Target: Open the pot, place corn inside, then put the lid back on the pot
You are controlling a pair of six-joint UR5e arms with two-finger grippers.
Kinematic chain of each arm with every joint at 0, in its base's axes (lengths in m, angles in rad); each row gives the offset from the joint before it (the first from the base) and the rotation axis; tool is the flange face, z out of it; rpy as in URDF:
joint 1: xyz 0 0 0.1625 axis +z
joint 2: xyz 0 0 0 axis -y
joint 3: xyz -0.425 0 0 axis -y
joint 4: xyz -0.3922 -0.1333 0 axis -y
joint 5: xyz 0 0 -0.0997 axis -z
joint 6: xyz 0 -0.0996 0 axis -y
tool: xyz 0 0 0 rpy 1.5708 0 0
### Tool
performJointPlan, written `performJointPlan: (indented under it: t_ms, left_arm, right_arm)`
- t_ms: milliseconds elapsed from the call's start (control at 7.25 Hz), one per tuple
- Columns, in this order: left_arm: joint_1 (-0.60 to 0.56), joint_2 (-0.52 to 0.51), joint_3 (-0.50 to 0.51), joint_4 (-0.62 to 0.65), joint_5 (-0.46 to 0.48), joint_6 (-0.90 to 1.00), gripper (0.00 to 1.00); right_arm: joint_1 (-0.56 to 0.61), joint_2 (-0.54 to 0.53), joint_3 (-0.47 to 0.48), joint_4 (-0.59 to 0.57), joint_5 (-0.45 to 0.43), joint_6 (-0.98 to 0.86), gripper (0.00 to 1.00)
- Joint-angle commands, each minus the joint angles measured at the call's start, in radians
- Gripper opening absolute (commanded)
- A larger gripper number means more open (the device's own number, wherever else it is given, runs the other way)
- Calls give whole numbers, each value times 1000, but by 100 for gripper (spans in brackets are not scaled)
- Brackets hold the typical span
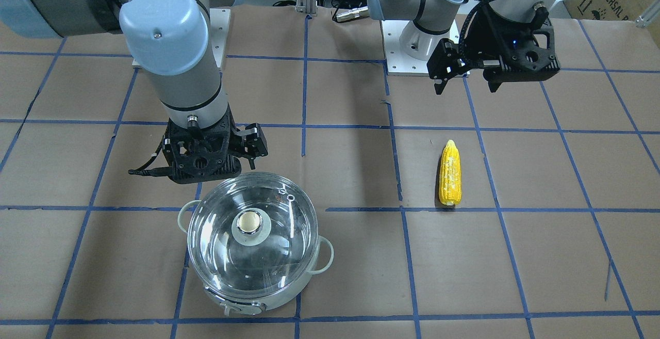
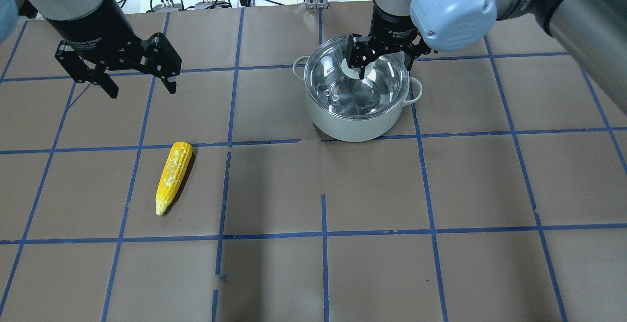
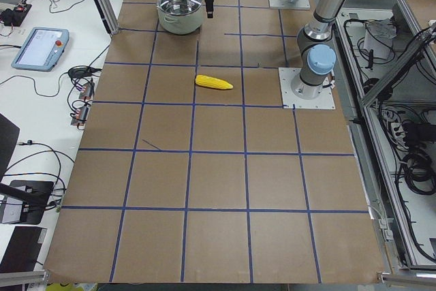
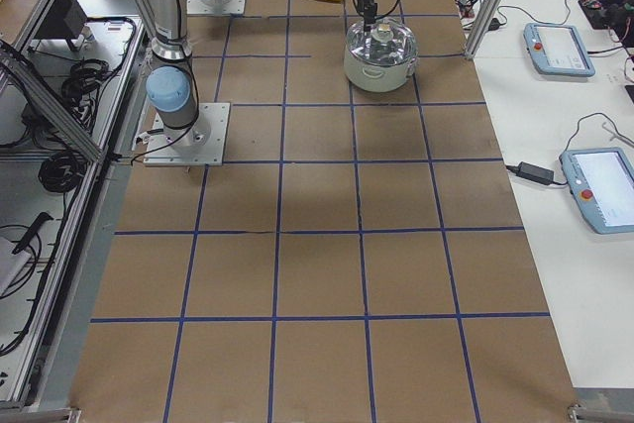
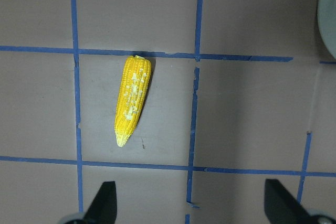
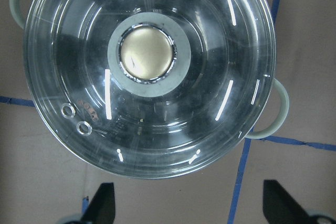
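The pot (image 2: 352, 121) stands on the table with the glass lid (image 2: 367, 91) on it, also seen in the front view (image 1: 268, 241). The lid's knob (image 6: 147, 53) is free. My right gripper (image 2: 384, 67) hovers open above the lid, its fingertips (image 6: 105, 203) wide apart and offset from the knob toward the pot's rim. The corn (image 2: 172, 175) lies flat on the table, far from the pot, and shows in the left wrist view (image 5: 132, 98). My left gripper (image 2: 142, 91) is open and empty, up in the air and back from the corn.
The table is brown paper with a blue tape grid (image 2: 323, 236). The arms' white base plates (image 1: 423, 50) sit at the robot's edge. Teach pendants (image 4: 560, 47) and cables lie on a side bench beyond an aluminium post (image 4: 485, 7).
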Motion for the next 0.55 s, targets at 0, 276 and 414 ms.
performJointPlan:
  t_ms: [0, 276, 414]
  left_arm:
    - [0, -1, -1, 0, 0, 0, 100]
    - [2, -2, -1, 0, 2, 0, 100]
    - [2, -2, -1, 0, 2, 0, 100]
  right_arm:
    - [19, 62, -1, -88, -10, 32, 100]
    - [39, 92, -43, -94, -13, 32, 100]
    - [39, 110, -74, -84, -13, 32, 100]
